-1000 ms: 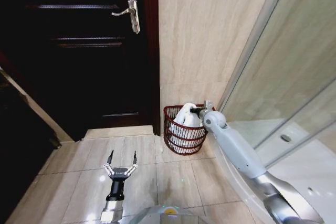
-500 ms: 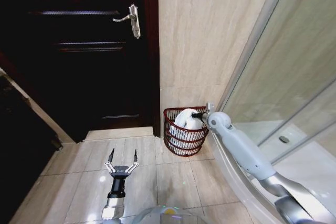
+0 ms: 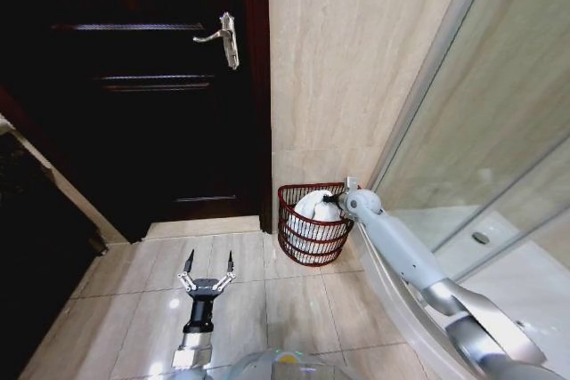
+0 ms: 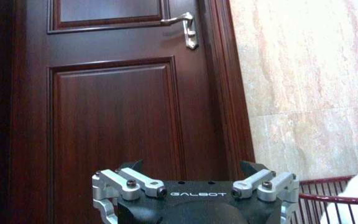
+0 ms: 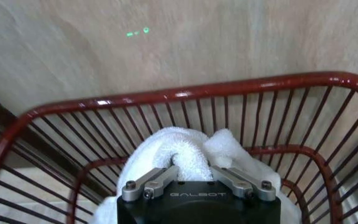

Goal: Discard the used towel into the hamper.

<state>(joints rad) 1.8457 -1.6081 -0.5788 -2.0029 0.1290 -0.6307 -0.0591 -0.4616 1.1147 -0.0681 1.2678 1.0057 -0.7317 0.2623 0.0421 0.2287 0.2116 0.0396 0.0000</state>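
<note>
Door: dark wood, shut, far left of the scene; lever handle at its right edge.
Wall: beige tile, right of the door; glass shower screen further right.
Floor: pale tiles, bare in front of the robot.
Hamper: red-brown wire basket on the floor against the far wall, between door frame and shower screen; upright, rim level.
Towel: white, bunched, its bulk inside the hamper with a fold raised near rim height.
Right gripper: reached out over the hamper mouth; fingers drawn narrow and pinching the raised fold of the towel.
Left gripper: well above the floor tiles, near left, well apart from the hamper; fingers spread wide, holding nothing.
Handling, towel: judged light, soft and limp; it should sag and drape from any hold and is not fragile. Terry pile gives good friction, so a pinch on a bunched fold is the sound place to hold.
Handling, hamper: judged light and stiff; a snagged loop on the wire could drag or tip it.
Status: towel largely within the hamper, not yet let go.
</note>
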